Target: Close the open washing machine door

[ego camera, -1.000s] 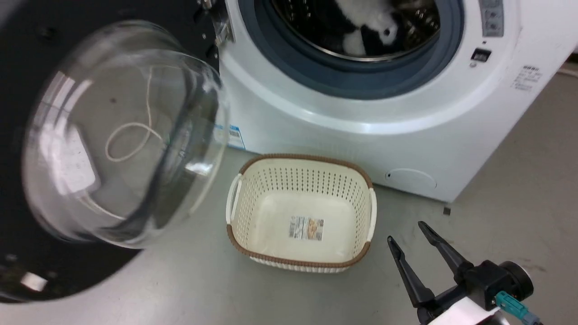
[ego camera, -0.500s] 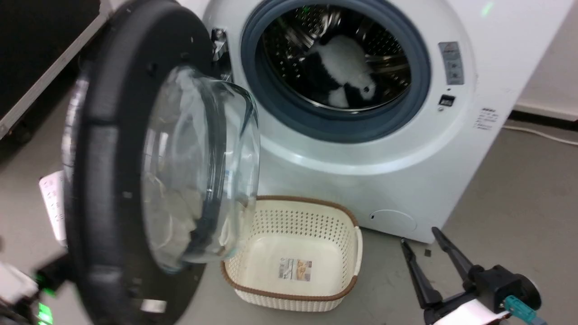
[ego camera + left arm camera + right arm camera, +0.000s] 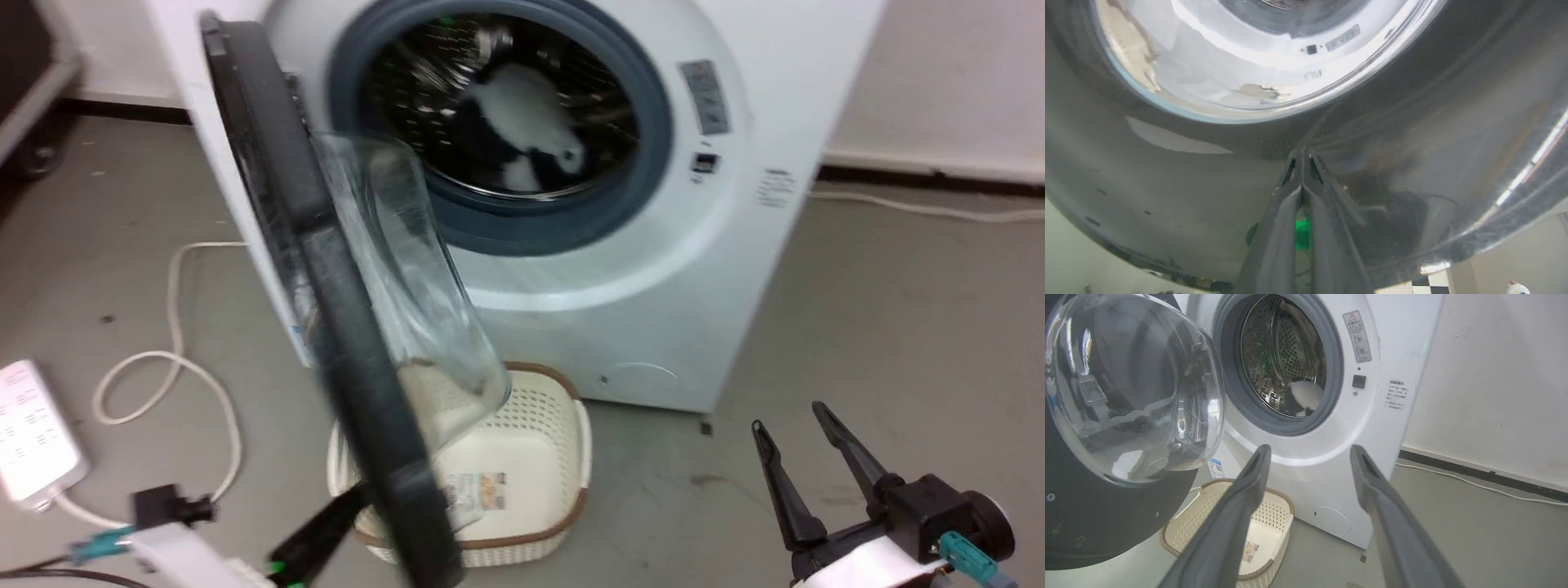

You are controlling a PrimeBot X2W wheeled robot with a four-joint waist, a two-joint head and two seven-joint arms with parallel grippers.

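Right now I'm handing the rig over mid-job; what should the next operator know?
Left tool: shut, tips on the glossy black outer face of the washing machine door.
Right tool: open, empty, over the floor right of the laundry basket.
Door: swung out roughly square to the washing machine, not latched.
Done: contact made. Left: push it fully closed; watch the basket below it.

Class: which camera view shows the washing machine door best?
Right wrist view: the large round black-rimmed door with bulging clear glass window shows most fully, inner side facing. Head view: edge-on, blurred. Left wrist view: close-up of its glossy outer rim.
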